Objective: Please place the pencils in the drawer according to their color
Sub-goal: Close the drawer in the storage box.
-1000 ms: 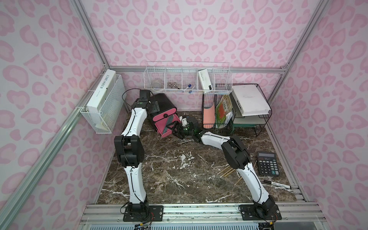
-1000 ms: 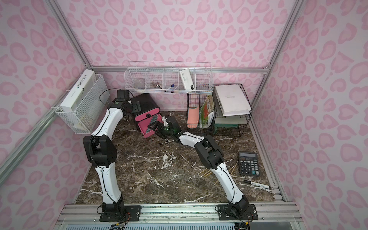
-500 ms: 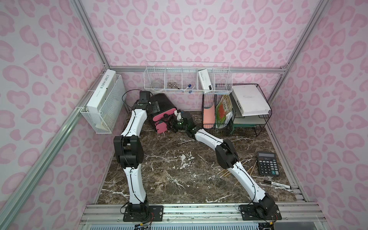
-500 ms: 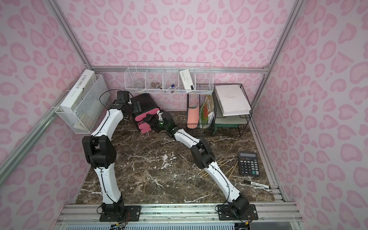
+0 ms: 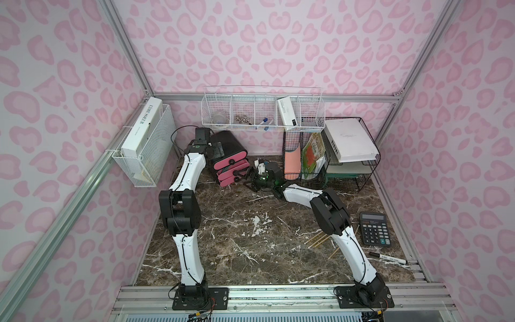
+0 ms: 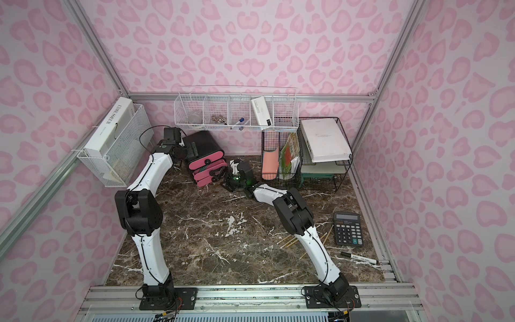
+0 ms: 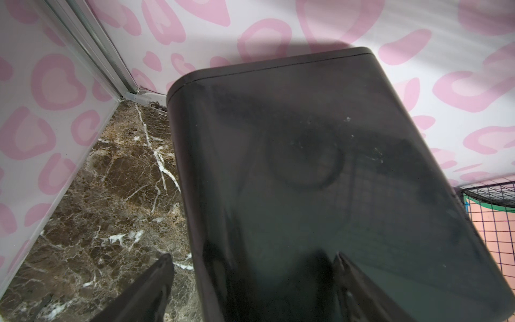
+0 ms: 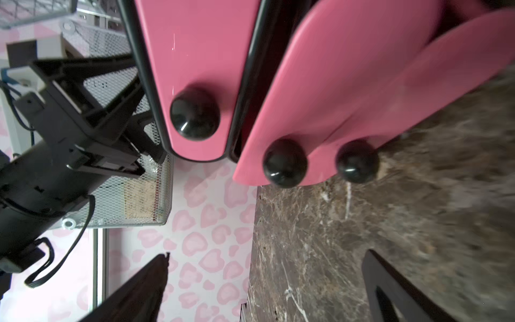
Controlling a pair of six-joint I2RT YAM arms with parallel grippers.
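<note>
The drawer (image 5: 232,145) is a black cabinet with three pink fronts, standing at an angle at the back left in both top views (image 6: 206,145). In the right wrist view the top front (image 8: 200,50) sits flush, while the two lower fronts (image 8: 328,83) stick out slightly. My left gripper (image 5: 216,150) is open, straddling the cabinet's rear corner (image 7: 252,256) with one finger beside its wall. Open and empty, my right gripper (image 5: 246,181) hangs just in front of the knobs (image 8: 284,163). Yellow-tan pencils (image 5: 317,239) lie on the marble under my right arm (image 6: 289,241).
A black wire file rack (image 5: 348,178) with books and folders stands at the back right. A calculator (image 5: 374,228) and a white marker (image 5: 387,258) lie near the right edge. White wire baskets hang on the back wall (image 5: 262,111) and the left wall (image 5: 145,150).
The middle drawer, pulled far out a second ago, has been pushed almost in. My right arm reached forward against it, then drew back a little. The left arm has barely moved.
</note>
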